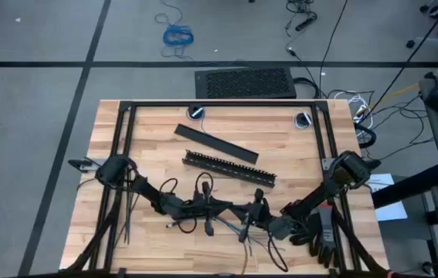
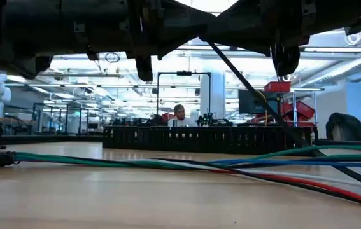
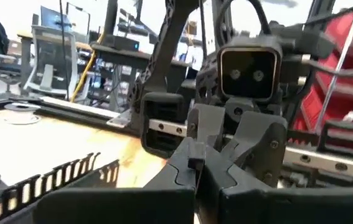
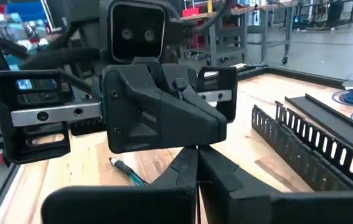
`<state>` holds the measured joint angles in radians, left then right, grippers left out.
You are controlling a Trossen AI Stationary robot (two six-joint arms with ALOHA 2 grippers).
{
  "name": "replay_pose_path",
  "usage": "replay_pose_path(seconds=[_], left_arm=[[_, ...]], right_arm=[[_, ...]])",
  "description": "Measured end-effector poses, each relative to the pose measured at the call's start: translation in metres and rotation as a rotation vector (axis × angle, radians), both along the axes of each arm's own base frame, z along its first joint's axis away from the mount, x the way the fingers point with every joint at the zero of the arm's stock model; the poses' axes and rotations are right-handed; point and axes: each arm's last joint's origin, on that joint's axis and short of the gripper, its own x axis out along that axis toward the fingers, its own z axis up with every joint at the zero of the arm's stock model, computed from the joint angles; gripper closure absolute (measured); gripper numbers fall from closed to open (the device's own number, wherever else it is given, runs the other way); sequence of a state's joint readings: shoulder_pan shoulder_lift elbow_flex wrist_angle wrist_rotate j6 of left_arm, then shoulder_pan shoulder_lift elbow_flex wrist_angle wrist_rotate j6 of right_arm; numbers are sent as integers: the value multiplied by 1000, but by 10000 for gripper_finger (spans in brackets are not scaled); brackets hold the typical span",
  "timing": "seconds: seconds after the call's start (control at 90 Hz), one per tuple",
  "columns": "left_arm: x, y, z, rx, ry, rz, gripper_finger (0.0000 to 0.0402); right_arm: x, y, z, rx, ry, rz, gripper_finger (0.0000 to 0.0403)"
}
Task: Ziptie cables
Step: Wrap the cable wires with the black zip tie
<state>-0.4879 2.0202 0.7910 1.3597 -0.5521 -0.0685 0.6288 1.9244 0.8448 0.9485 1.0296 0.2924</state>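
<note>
The cables (image 1: pixel 243 232) lie loose on the wooden table near its front edge; in the low view they run flat across the table as green, blue, red and pale wires (image 2: pixel 167 163). Above them my left gripper (image 1: pixel 232 207) and my right gripper (image 1: pixel 256 208) meet tip to tip, both shut. One thin black ziptie (image 2: pixel 263 102) slants down from between them to the table, crossing over the cables. Spare zipties (image 1: pixel 126 212) lie at the table's left, beside the left arm. My left gripper pinches a small black piece of the ziptie (image 3: pixel 195 163) between its two fingertips, coming level from the table's left. The strip hangs slanting below, and its lower end (image 2: pixel 349 177) reaches the table. My right gripper comes level from the table's right, and its shut fingertips (image 4: pixel 192 163) meet the left gripper's at the same spot. Which part of the ziptie it has is hidden by the two pairs of fingers.
A black slotted bar (image 1: pixel 229 167) lies across the middle of the table just beyond the grippers, with a flat black bar (image 1: pixel 215 144) behind it. Dark items (image 1: pixel 315 235) sit at the near right. A black frame (image 1: pixel 222 104) borders the table.
</note>
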Motion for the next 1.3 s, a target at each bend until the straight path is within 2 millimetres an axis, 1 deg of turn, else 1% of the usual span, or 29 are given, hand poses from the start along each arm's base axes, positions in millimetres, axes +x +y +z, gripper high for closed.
replay_pose_path(seconds=[0.078,0.178,0.378,0.5,0.622,0.722,0.811,0.867,0.933,0.989,1.089,1.256,1.3], left_arm=[[-2,1,10,45,80,10,401],[-7,2,22,89,173,27,401],[-25,-2,47,175,257,59,401],[-37,-2,59,216,309,79,401],[-47,-7,66,268,337,70,401],[-52,-9,72,306,338,55,402],[-57,-12,78,351,330,38,402],[-58,-15,88,364,302,22,402],[-59,-19,101,356,263,2,402],[-61,-21,107,362,252,-11,402],[-61,-24,109,365,273,-28,402],[-61,-24,108,324,301,-30,402],[-61,-24,107,322,305,-30,402]], right_arm=[[1,-2,0,-5,7,-3,384],[3,-4,0,-19,15,-8,354],[6,-10,2,-23,10,-32,284],[6,-9,2,-23,11,-28,259],[5,-9,7,-27,7,-1,255],[5,-8,20,-3,-18,116,256],[10,-9,32,23,-19,228,263],[17,-13,37,6,35,245,269],[27,-16,39,-41,146,228,276],[34,-19,42,-74,225,211,281],[44,-19,54,-111,272,202,284],[52,-14,75,-180,248,223,281],[54,-13,78,-185,254,240,281]])
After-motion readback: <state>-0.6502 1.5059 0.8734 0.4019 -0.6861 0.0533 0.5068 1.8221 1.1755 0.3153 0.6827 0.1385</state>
